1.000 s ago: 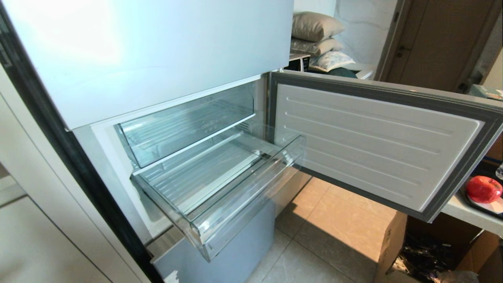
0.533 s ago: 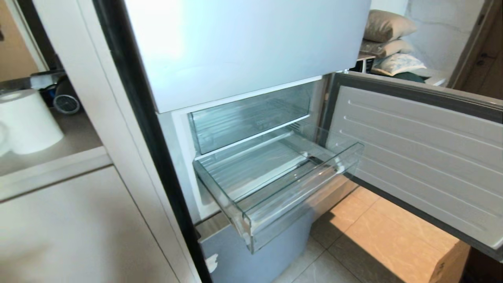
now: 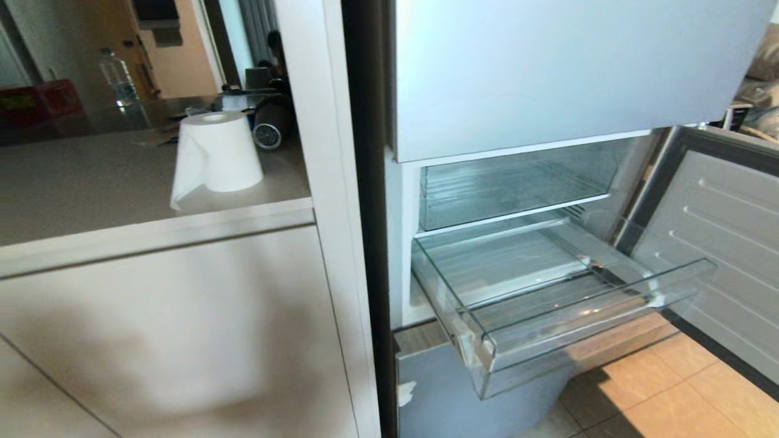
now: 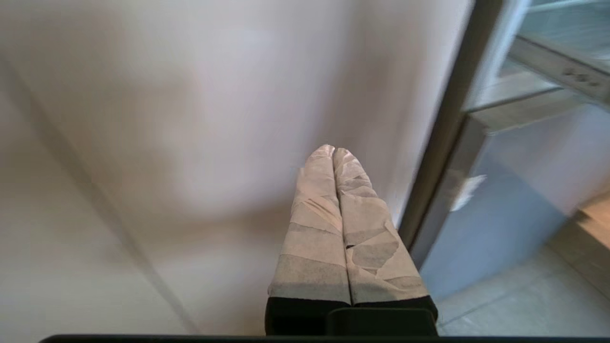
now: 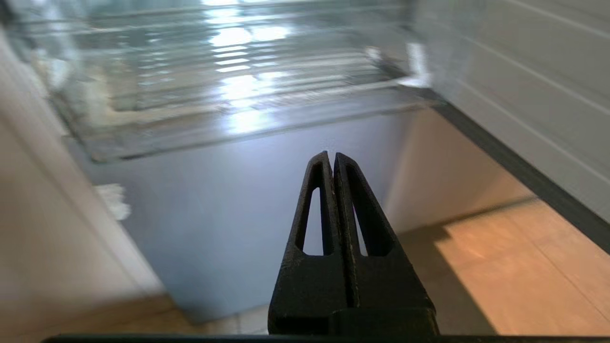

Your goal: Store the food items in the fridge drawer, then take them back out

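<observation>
Right gripper (image 5: 333, 155) jaws pressed together, empty, low before the fridge. Just above and ahead of them: fridge drawer (image 3: 548, 316), pulled out, empty. Left gripper (image 4: 333, 148) jaws together too, facing white cabinet panel (image 4: 167, 119). Farther off, paper roll (image 3: 216, 152) on bench (image 3: 91, 182).

The fridge drawer (image 3: 548, 316) is clear plastic with a ribbed floor. The fridge door liner (image 3: 724, 243) is white with raised horizontal ribs and a dark grey seal. The paper towel roll (image 3: 216, 152) is white. The floor tiles (image 3: 681, 389) are tan. The left gripper (image 4: 333, 152) is wrapped in pale tape; the right gripper (image 5: 332, 157) is black.
</observation>
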Controlling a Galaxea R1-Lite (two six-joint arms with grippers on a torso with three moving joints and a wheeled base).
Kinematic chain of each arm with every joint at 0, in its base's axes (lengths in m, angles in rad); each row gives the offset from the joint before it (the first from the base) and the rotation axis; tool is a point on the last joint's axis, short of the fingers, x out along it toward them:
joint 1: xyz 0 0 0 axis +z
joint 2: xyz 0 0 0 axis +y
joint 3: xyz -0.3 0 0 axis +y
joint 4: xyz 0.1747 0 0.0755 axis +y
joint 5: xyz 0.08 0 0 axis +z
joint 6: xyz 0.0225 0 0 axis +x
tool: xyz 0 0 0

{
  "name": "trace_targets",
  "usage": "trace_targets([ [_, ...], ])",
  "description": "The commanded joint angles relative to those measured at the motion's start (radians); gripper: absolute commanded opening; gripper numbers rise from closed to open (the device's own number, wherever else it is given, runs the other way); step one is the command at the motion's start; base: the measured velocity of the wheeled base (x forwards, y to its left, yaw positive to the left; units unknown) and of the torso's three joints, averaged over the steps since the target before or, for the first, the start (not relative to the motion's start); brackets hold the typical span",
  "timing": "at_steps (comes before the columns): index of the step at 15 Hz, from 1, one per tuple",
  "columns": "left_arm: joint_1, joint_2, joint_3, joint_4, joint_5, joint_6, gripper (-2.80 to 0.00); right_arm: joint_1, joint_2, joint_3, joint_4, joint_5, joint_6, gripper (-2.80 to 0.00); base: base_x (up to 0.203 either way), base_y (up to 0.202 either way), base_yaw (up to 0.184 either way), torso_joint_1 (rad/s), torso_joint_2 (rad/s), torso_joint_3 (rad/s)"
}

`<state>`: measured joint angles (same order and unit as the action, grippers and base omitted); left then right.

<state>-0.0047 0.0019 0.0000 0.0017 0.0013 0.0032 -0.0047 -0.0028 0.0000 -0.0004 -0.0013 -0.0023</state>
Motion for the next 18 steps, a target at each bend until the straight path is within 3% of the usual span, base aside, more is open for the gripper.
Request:
trace_targets([
  [1, 0.0, 0.001, 0.0, 0.0, 0.0, 0.0, -2.8, 0.0, 0.003, 0.002, -0.001, 0.0, 0.0, -2.8, 0.003, -0.006, 0.176, 0.0, 0.0, 0.002],
  [4, 0.0, 0.001, 0.0, 0.0, 0.0, 0.0, -2.8, 0.0, 0.011, 0.0, -0.002, 0.0, -0.002, -2.8, 0.001, -0.006, 0.138, 0.002, 0.0, 0.004],
  [7, 0.0, 0.001, 0.0, 0.0, 0.0, 0.0, -2.8, 0.0, 0.16, 0.0, -0.002, 0.001, -0.005, -2.8, 0.0, 0.0, 0.0, 0.0, 0.0, 0.0],
  [10, 0.0, 0.001, 0.0, 0.0, 0.0, 0.0, -2.8, 0.021, 0.417, -0.002, -0.014, 0.006, -0.02, -2.8, 0.0, 0.0, 0.0, 0.0, 0.0, 0.0],
  [14, 0.0, 0.001, 0.0, 0.0, 0.0, 0.0, -2.8, 0.077, 0.81, -0.031, -0.166, 0.009, -0.05, -2.8, 0.0, 0.0, 0.0, 0.0, 0.0, 0.0],
  [18, 0.0, 0.001, 0.0, 0.0, 0.0, 0.0, -2.8, 0.094, 1.189, -0.138, -0.277, 0.063, -0.015, -2.8, 0.0, 0.0, 0.0, 0.0, 0.0, 0.0],
])
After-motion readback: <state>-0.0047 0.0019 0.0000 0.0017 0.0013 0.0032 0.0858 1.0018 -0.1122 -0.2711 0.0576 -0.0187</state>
